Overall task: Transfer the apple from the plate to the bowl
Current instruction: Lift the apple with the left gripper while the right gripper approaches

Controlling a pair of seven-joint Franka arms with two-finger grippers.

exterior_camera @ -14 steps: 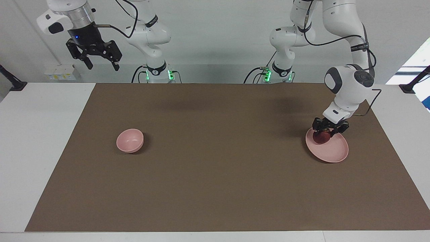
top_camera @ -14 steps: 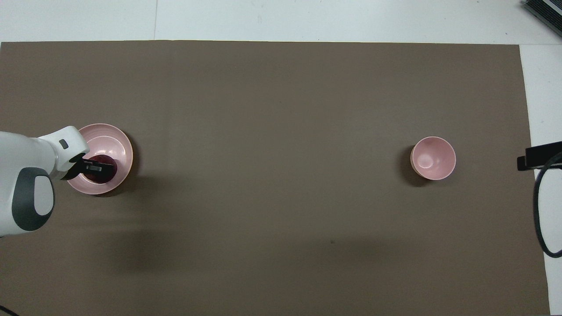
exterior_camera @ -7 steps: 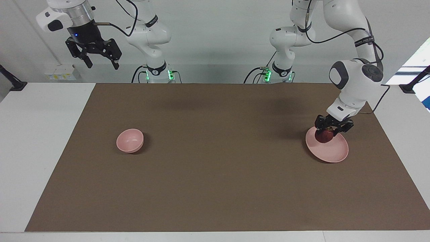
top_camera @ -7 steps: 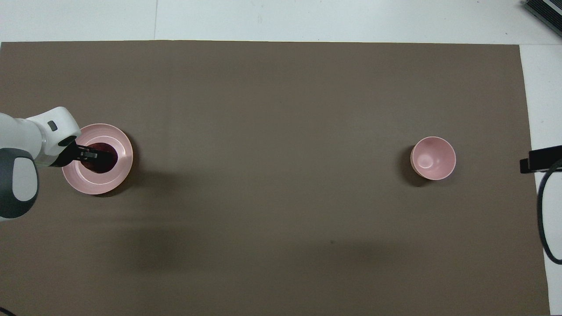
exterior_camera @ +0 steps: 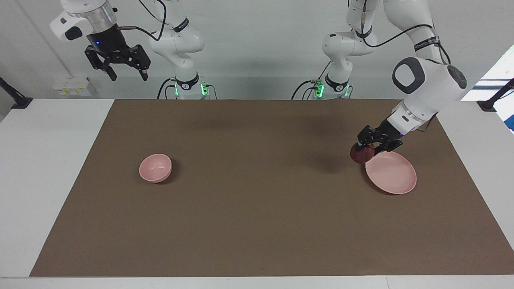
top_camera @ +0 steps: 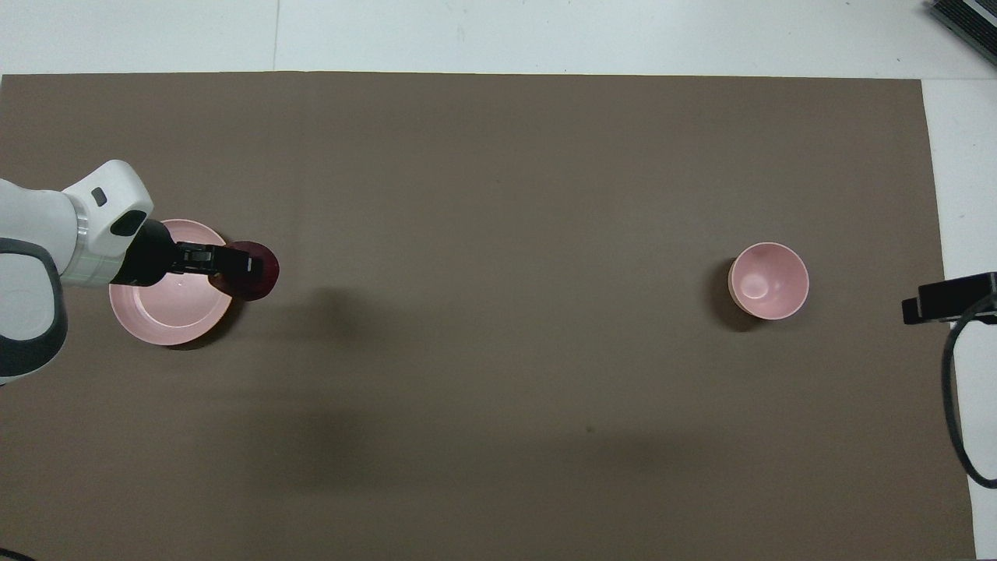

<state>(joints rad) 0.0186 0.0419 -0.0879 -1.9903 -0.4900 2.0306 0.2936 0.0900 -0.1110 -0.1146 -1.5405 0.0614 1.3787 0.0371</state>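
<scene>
Two grippers are mine, and only one is busy. My left gripper (exterior_camera: 366, 149) is clamped on the apple (exterior_camera: 360, 155), a small dark red fruit, and carries it in the air over the rim of the plate (exterior_camera: 395, 178) on the side that faces the bowl; the overhead view shows the apple (top_camera: 253, 270) overlapping that rim, with its shadow on the brown mat (exterior_camera: 257, 200) beside the plate. The plate (top_camera: 160, 319) itself, pale pink and shallow, lies on the mat toward my left arm's end of the table (exterior_camera: 48, 160), with nothing on it. The bowl (exterior_camera: 155, 167), small, deep and pale pink, stands well apart from it toward my right arm's end, at about the same nearness to me as the plate, and its inside is bare in the overhead view (top_camera: 768, 280). My right gripper (exterior_camera: 125, 71) waits high up above its own end of the table, fingers spread wide and holding nothing.
</scene>
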